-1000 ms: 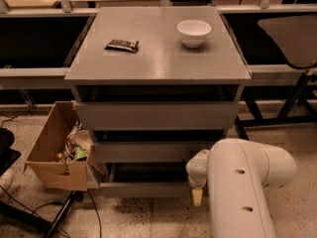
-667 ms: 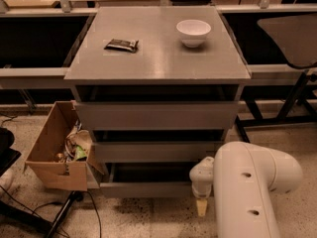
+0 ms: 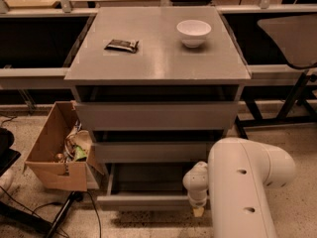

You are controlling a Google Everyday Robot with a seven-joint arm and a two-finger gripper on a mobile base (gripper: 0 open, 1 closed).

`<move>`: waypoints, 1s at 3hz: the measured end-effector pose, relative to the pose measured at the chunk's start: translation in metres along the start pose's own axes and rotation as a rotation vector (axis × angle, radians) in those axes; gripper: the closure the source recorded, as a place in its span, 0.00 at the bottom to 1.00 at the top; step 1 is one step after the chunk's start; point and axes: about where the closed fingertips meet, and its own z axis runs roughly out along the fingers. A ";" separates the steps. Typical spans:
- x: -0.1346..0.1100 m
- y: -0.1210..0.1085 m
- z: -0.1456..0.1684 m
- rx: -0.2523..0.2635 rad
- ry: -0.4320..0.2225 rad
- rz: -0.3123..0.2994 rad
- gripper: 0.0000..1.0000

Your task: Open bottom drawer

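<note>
You see the bottom drawer standing partly out at the foot of the cabinet, its grey tray showing behind the front panel. Your gripper hangs low at the right end of that front, just beside it or touching; you cannot tell which, nor whether it is open or holding anything. The white arm fills the lower right. The middle drawer and top drawer sit further in. A bowl and a dark packet rest apart on top. A cardboard box stands left of the cabinet.
</note>
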 end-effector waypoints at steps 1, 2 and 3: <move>0.001 0.000 -0.002 0.000 0.000 0.000 0.84; 0.001 0.000 -0.002 0.000 0.000 0.000 1.00; 0.000 0.000 -0.002 0.000 0.000 0.000 1.00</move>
